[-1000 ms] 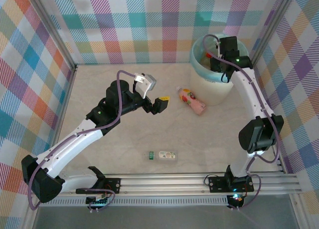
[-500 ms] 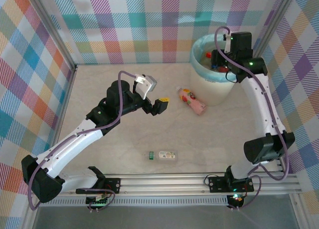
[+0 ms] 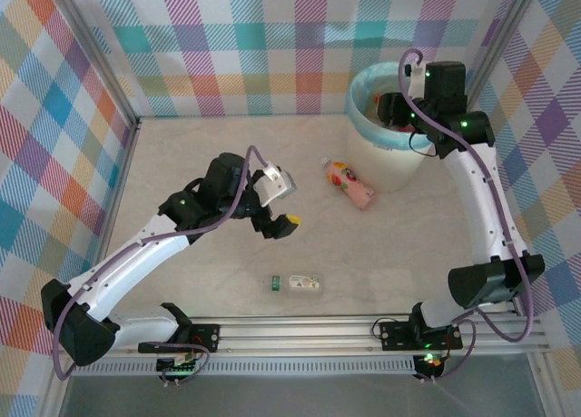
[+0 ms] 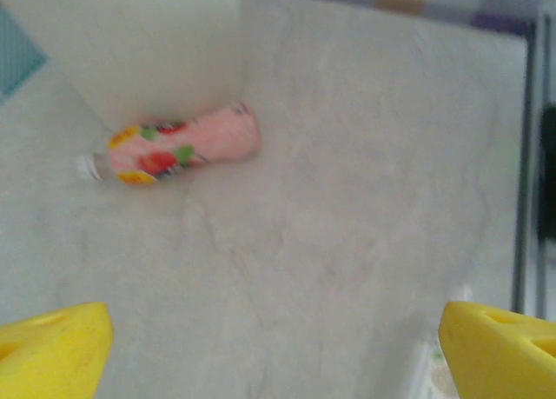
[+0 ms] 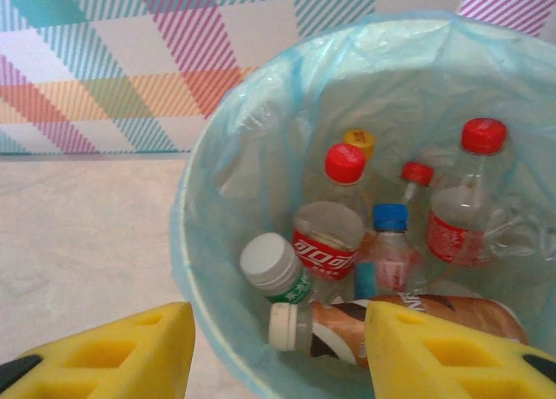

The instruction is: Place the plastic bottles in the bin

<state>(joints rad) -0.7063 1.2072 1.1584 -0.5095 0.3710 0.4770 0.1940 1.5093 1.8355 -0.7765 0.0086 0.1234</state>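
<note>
Left gripper [image 4: 278, 347], spread wide, faced the pink bottle [image 4: 187, 147] lying against the bin [image 3: 392, 167], which could have rolled off if nudged; right gripper [image 5: 278, 347] hung part-spread, empty.

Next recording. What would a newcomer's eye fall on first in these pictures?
First the white bin with its mint bag at the far right of the table, a heap of capped bottles inside and the right gripper open above its rim. Then the pink bottle lying beside the bin's foot, ahead of the open left gripper, and a clear bottle on its side near the front rail.
</note>
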